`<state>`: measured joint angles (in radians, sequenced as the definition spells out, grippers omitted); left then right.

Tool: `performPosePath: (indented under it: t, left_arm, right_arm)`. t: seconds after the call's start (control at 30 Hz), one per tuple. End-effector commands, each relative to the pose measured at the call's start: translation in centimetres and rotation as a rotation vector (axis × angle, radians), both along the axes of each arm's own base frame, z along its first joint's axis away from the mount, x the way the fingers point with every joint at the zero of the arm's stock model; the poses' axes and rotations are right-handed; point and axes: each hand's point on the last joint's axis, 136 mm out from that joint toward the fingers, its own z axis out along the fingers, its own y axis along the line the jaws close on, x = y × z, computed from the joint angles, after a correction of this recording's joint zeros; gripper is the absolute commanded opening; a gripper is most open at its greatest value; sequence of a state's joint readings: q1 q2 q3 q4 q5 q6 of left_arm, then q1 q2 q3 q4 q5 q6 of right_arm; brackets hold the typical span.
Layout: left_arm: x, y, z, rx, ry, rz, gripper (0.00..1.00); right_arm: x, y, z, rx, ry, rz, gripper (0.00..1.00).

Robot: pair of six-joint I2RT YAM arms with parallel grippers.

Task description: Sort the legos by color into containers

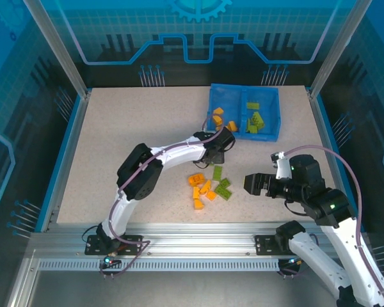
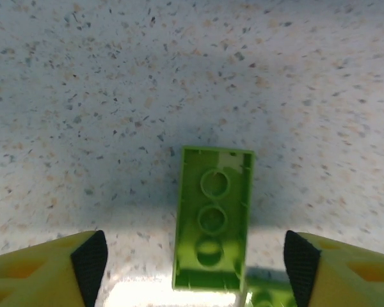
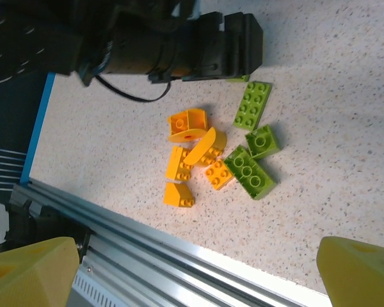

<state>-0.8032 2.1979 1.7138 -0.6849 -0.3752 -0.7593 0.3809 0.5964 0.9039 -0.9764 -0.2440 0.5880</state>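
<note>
A lime-green lego lies hollow side up on the table between the fingers of my left gripper. The gripper is open, with a gap on each side of the brick. Seen from above, my left gripper hangs just beyond the loose pile of orange legos and green legos. My right gripper hovers right of the pile, wide open and empty. Its wrist view shows orange bricks and green bricks. The blue tray holds orange bricks on the left and green ones on the right.
The aluminium rail runs along the table's near edge, just below the pile. Blue frame walls and posts border the table on three sides. The left arm's black wrist hangs over the far side of the pile.
</note>
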Motion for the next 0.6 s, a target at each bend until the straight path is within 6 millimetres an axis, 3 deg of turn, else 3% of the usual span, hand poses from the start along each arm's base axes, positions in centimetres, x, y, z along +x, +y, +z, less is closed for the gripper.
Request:
performPosePath:
  t: [0.0,0.17,0.33,0.43,0.57]
  left_arm:
    - [0.8,-0.3,-1.0,-0.016,0.037,0.007,0.69]
    - [0.8,-1.2,-2.3,-0.044,0.068,-0.031,0.49]
    - [0.5,-1.9,-1.8,-0.08,0.082,-0.058,0.33]
    - [0.4,-2.6,1.1,-0.129,0.042,-0.081,0.28]
    - [-0.1,-5.3,9.0,-0.228,-0.101,-0.176,0.28]
  right_arm:
    - [-0.8,0.3,-0.3,0.009,0.028,0.015,0.97]
    - [-0.5,0.7,-0.4,-0.001,0.035,0.026,0.97]
    - [-0.1,1.0,0.0,0.003,0.022,0.025,0.97]
    - [0.0,1.0,0.3,0.004,0.012,0.02,0.97]
    - [0.3,0.4,0.7,-0.014,-0.017,-0.009,0.97]
